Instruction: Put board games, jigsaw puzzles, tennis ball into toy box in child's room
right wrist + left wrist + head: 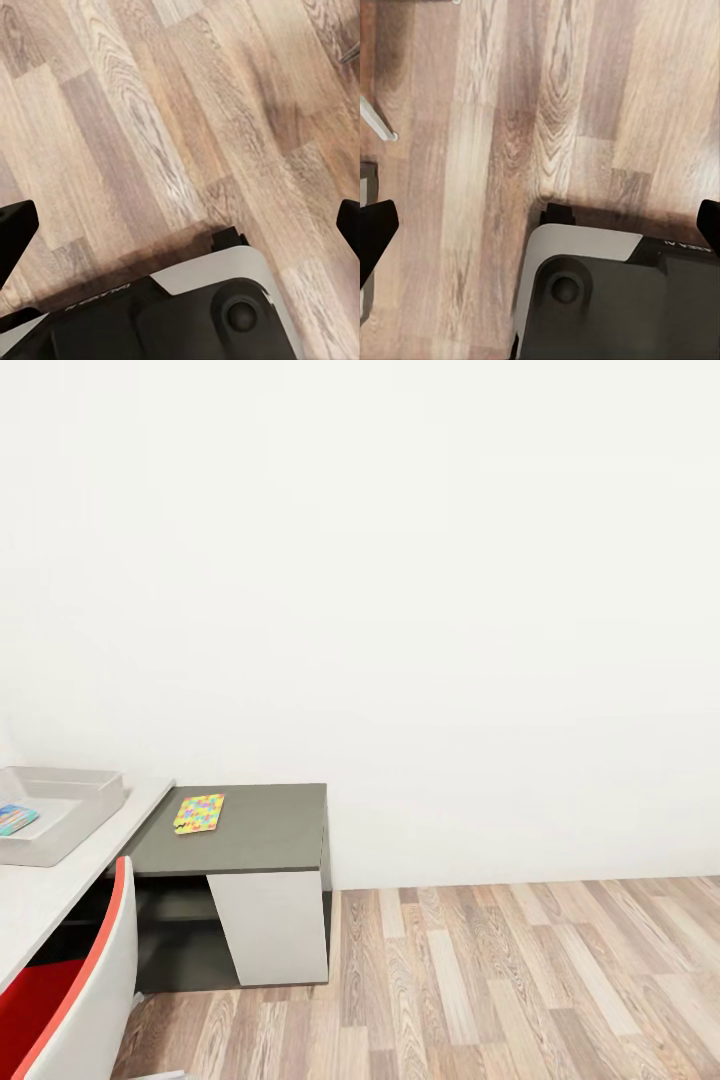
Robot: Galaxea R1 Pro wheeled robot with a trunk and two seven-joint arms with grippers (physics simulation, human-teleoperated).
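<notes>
**Robot short of the table, arms down, jigsaw puzzle off to the left**

While the head camera faces mostly blank white wall and wood floor [520, 980], the task's things sit low at the left of that view. Jigsaw puzzle [199, 812], bright multicoloured, lies flat on the dark grey side table [270, 830], near that table's left edge, long axis running away from the robot toward the wall. Just left of it, on the white desk [60, 880], stands the toy box [75, 805], a shallow grey tray; something flat and coloured [15, 819] already lies inside, cut by the frame edge, kind not certain. Red-and-white chair [85, 990] stands in front of the desk.

Left gripper [540, 225]: fingertips dark at both frame edges, jaws spread wide, nothing between them, floor planks and the robot base [607, 300] below. Right gripper [180, 225]: same, spread wide, empty, pointing at the floor.

Judgement: transit step, nothing in hand. Puzzle and box both lie left of the robot's heading, so the left arm is likely the nearer one. The base probably needs to turn left and close in before either arm can reach. Puzzle to box looks a short carry leftward. Chair may crowd the approach.
</notes>
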